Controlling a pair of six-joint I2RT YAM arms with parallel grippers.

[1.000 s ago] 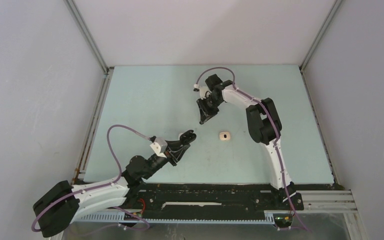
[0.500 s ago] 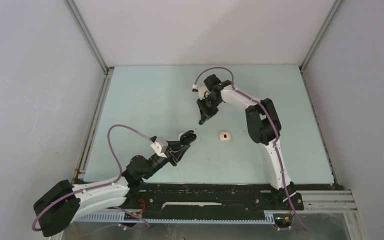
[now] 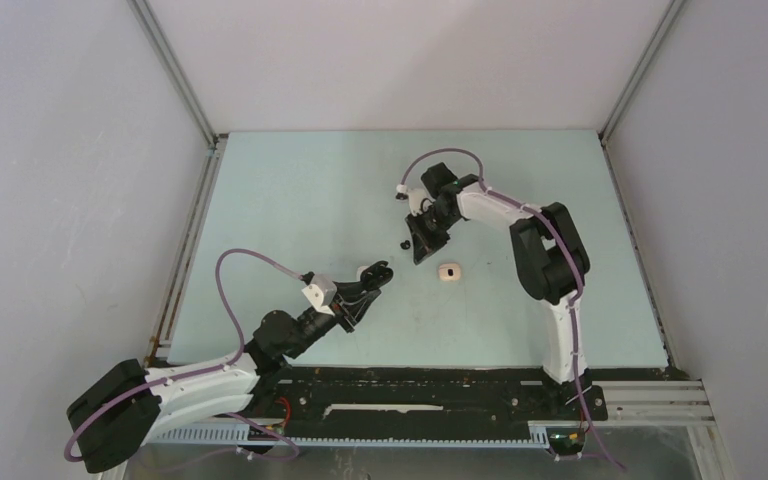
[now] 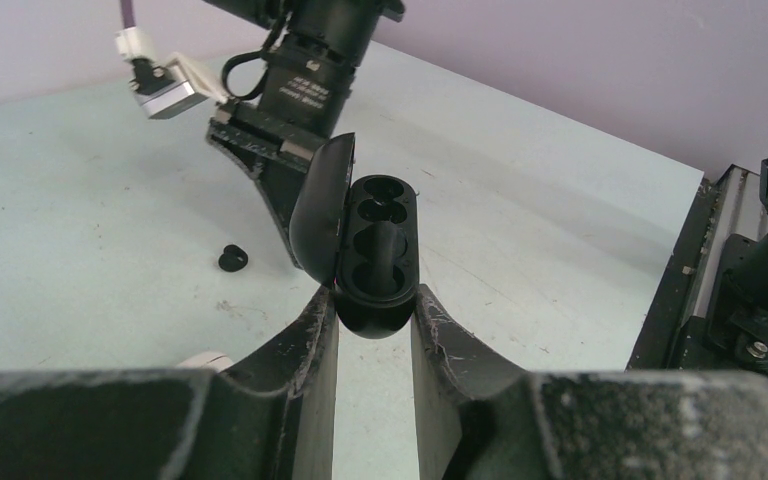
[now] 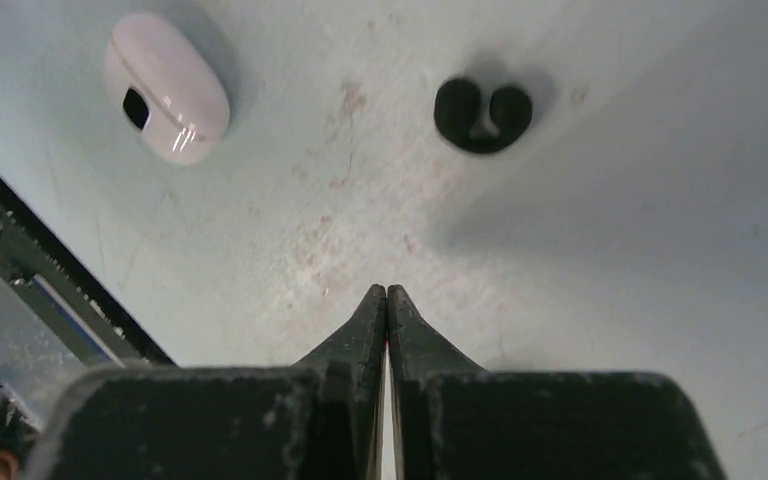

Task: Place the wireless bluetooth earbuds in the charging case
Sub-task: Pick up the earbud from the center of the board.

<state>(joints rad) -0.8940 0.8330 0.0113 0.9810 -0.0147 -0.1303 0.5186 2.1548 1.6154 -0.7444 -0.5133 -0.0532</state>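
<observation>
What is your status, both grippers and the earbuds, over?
Left gripper shut on open black charging case, sockets look empty. Right gripper shut, empty. Loose on table: black earbud. Aside: white case, nothing blocking.

White-shelled arms [image 3: 490,205] carry purple cables [image 3: 219,280] (black joints, scuffed black left hand [image 4: 373,300]).

From above, the black earbuds [image 3: 403,242] are one indistinct speck.

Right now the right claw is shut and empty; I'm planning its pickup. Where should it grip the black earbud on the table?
Probably from straight above: open the right claw and close across the black earbud, on the outer sides of its two rounded lobes. It lies low on the table, nothing touching it.
</observation>
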